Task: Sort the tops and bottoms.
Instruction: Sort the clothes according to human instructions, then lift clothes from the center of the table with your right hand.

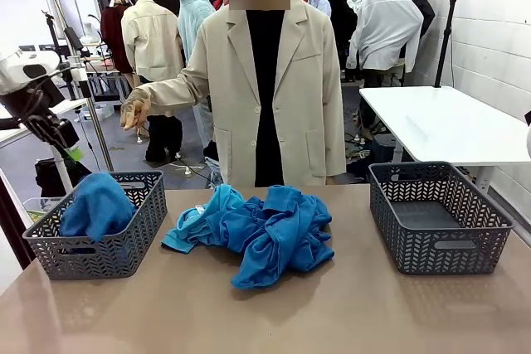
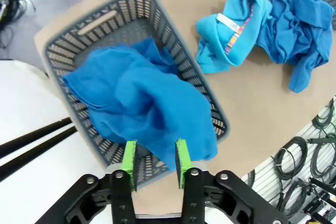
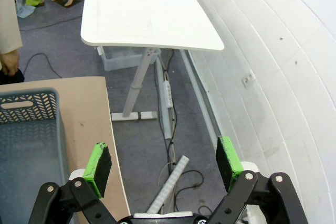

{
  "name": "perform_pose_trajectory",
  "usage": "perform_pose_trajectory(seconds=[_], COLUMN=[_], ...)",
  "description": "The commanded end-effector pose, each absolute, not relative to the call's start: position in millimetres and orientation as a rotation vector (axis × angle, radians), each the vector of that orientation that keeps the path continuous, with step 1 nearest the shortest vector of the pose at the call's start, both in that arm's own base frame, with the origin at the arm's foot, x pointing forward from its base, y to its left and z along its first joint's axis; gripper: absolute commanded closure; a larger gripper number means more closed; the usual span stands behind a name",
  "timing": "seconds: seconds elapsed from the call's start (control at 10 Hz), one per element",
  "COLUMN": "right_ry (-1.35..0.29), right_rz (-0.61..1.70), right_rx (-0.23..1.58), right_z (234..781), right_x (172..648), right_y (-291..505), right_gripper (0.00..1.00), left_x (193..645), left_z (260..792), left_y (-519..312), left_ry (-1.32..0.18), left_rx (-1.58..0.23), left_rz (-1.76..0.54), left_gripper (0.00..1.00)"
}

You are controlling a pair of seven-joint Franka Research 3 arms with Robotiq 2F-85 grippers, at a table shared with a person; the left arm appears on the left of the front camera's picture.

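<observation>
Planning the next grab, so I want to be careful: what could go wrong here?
The royal blue shirt spills over the left basket's rim under the left claw, so it might slide out. The other tops lie tangled in one heap mid-table; pinching one may drag another along.

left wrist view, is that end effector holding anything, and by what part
Nothing held: the left end effector hangs open above the blue shirt in the basket.
</observation>
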State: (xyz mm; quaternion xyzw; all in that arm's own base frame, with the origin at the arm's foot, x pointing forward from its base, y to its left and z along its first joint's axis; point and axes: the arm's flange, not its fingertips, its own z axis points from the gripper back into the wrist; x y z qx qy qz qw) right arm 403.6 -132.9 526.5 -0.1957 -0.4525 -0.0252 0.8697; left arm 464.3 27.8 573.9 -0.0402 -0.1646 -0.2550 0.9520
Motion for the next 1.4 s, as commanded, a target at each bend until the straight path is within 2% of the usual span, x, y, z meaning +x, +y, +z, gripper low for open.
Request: perform_pose_trajectory(seconds=[0.0,0.4,0.5,1.1,1.3], right_ry=[-0.937,-0.937,-0.937,-0.937,-0.937], right_rz=[-0.045,-0.045,-0.045,-0.045,-0.045], right_rx=[-0.414,-0.414,-0.414,-0.414,-0.414], right_z=[527,527,527,527,527], right_x=[403,403,403,403,403], right_y=[-134,-134,-134,-134,-134], right_gripper=[0.00,0.00,0.00,0.00,0.00], left_x=[475,449,468,469,446], left_z=[588,651,623,621,655], left_y=[36,35,37,35,101], left_ry=[-0.387,-0.452,-0.431,-0.414,-0.506], left_rx=[-0.031,-0.010,-0.023,-0.027,0.098], left_rz=[-0.508,-0.560,-0.516,-0.524,-0.439], left_gripper=[0.00,0.00,0.00,0.00,0.00])
